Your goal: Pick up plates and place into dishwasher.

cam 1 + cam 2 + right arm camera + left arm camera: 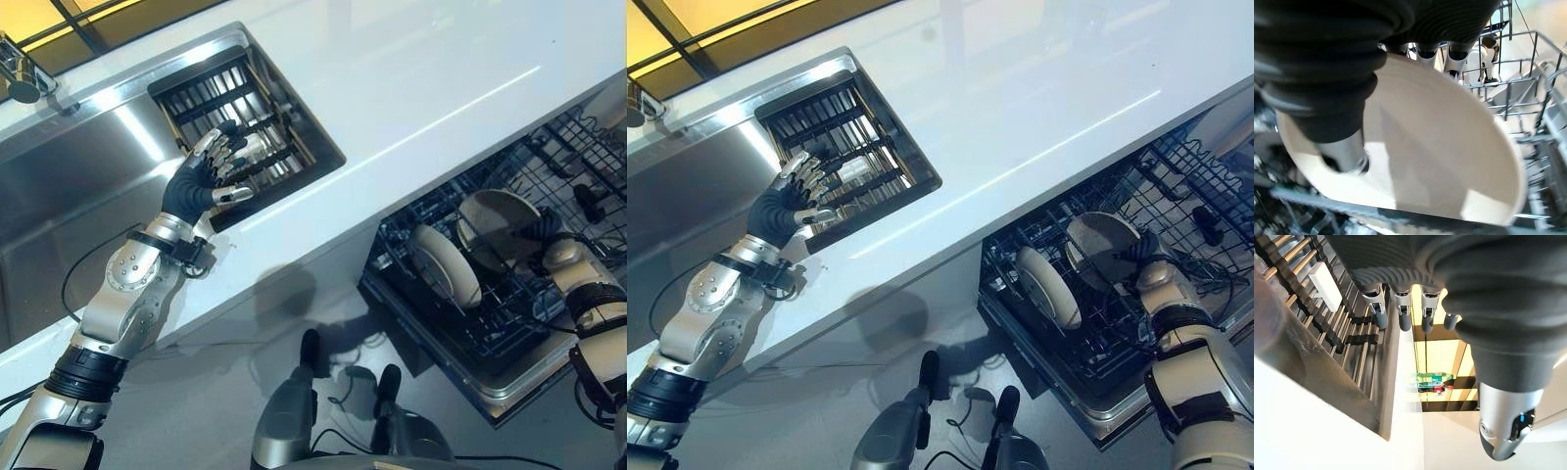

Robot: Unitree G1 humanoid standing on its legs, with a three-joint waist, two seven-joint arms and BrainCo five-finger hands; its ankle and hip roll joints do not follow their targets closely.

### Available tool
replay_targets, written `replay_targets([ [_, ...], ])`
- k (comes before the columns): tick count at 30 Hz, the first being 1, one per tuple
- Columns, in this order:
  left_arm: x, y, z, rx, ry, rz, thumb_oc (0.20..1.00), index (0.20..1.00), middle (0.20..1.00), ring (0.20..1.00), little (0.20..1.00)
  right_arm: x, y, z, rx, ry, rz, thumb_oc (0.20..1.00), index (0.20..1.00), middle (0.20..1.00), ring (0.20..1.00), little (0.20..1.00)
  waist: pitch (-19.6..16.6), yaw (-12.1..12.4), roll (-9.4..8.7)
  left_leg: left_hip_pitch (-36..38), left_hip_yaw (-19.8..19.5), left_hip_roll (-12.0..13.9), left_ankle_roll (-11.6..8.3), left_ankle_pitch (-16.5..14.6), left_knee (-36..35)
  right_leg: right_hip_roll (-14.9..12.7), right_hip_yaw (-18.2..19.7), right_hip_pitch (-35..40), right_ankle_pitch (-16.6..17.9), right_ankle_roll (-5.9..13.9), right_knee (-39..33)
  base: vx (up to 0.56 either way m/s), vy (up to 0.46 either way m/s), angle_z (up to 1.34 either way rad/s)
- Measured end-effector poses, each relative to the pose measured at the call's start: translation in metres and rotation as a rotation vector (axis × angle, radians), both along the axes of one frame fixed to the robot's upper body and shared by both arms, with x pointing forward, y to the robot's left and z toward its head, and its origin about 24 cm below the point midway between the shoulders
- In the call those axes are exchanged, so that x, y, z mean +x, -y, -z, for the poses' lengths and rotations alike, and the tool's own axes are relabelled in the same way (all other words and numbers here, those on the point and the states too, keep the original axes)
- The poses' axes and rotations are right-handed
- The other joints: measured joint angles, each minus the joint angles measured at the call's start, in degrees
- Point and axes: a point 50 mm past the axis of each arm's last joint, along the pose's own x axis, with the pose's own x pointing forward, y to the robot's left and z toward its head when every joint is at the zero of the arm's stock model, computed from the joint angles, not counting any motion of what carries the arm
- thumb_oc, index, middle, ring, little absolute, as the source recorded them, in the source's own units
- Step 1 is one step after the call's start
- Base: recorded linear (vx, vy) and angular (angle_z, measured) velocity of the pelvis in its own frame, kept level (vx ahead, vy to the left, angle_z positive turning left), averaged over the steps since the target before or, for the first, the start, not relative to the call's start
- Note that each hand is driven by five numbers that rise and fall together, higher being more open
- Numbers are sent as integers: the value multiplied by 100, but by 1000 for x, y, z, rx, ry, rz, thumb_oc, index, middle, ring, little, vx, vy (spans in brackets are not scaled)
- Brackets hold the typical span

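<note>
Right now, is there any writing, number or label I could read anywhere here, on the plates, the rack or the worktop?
None can be read.
plate in the right hand: plain, no marking.
second plate in the dishwasher rack: plain.
worktop: bare, no print.

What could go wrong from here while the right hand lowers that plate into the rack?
The right hand pinches the held plate by its rim, so it may slip or tip. It could knock the racked plate beside it in the dishwasher rack. The open left hand may catch the sink rack.
</note>
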Motion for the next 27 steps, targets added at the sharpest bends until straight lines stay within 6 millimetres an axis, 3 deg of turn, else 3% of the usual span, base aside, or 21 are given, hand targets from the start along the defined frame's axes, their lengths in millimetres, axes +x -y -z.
replay_targets([
  [5,-3,0,6,-2,-19,6,1000,1000,1000,1000,1000,-1,-1,-13,68,176,52,1000,1000,1000,1000,1000,11,-43,-18,215,64,-8,-17,-30,0,-18,74,184,-18,17,0,69,81,-4],
  [11,-8,2,21,-38,-59,5,1000,1000,1000,1000,1000,-24,17,-13,122,365,213,1000,1000,1000,1000,1000,52,-176,-97,393,214,15,23,-80,-1,-32,188,301,-37,42,0,71,77,-11],
  [17,-9,7,31,-94,-82,-1,1000,1000,1000,1000,1000,-45,19,4,83,381,249,1000,1000,1000,1000,1000,42,-371,-255,614,374,18,48,-134,1,-58,348,431,-36,49,1,72,61,-14],
  [23,-9,14,36,-139,-93,11,1000,1000,1000,1000,1000,-57,11,40,140,298,264,1000,1000,1000,1000,1000,-63,-489,-412,888,464,-10,68,-225,18,-96,408,657,-68,57,22,29,64,-9],
  [27,-9,18,40,-137,-105,21,1000,1000,1000,1000,1000,-57,0,63,316,270,271,1000,1000,1000,1000,1000,-76,-453,-436,791,506,-6,101,-562,622,-204,414,447,-456,52,771,-2,64,-4],
])
